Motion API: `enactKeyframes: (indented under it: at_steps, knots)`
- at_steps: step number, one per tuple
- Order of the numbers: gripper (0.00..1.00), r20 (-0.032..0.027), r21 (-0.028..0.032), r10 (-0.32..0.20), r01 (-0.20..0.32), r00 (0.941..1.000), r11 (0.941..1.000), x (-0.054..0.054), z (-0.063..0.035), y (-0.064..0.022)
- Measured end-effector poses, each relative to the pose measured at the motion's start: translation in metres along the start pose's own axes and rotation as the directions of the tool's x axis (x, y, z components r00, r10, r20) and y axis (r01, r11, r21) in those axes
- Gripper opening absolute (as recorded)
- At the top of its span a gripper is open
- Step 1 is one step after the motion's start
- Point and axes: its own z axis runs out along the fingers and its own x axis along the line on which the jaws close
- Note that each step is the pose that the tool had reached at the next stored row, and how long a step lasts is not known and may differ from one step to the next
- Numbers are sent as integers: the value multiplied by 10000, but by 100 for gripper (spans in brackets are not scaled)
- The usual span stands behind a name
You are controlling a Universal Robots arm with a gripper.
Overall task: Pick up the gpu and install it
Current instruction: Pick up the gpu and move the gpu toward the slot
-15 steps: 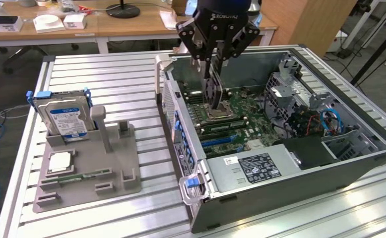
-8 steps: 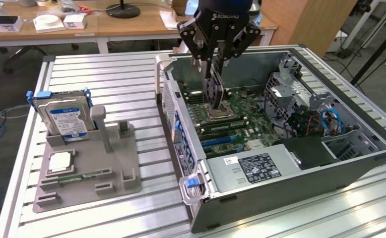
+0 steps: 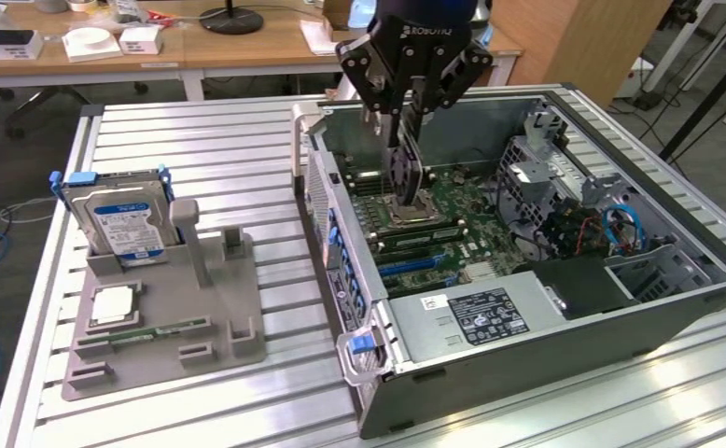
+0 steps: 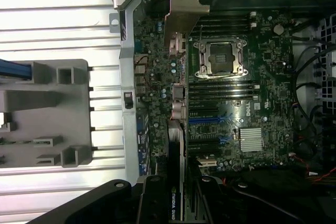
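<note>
Jaws partly closed, clamped on the gpu (image 3: 403, 177). I see the card held on edge, hanging over the motherboard (image 3: 463, 213) inside the open case (image 3: 525, 373) on the surface (image 3: 214, 140).

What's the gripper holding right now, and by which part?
The thin flat black gpu with silver bracket, pinched by the fingers at its upper edge.

The gripper (image 3: 400, 126) is matte black throughout, with a blocky body that carries white lettering (right way up in the exterior view). Its two linkage fingers (image 3: 367, 77) are built of flat bars joined at round pivot pins. In the wrist view the bars (image 4: 107, 205) look matte black, with a round bolt head at each joint.
</note>
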Motion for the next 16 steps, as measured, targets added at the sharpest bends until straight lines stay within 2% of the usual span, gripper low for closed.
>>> enactKeyframes:
  at_steps: [16]
  knots:
    - [26,0,1,0,0,10000,10000,-41,1,3]
